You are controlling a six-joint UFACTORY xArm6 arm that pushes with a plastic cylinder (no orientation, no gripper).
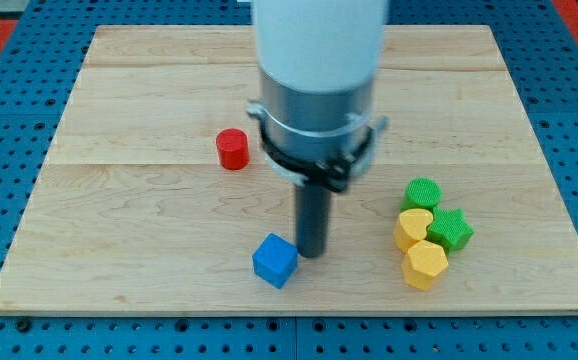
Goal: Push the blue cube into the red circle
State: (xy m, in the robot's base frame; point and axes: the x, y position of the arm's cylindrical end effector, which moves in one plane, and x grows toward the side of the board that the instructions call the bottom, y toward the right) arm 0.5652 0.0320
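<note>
Blue cube (pixel 275 261), corner-on, upright

Bright, even overhead lighting; wooden board (pixel 169 220) evenly lit, no hard glare. Soft short shadows under blue cube (pixel 275 261), red cylinder (pixel 232 149) and block cluster at right of frame. White arm housing (pixel 319 40) at top centre large, slightly soft, near overexposed. Metal collar (pixel 314 115) shows mild sheen. My tip (pixel 312 253) motion-blurred. Colours saturated; board edges show slight perspective taper toward top.
</note>
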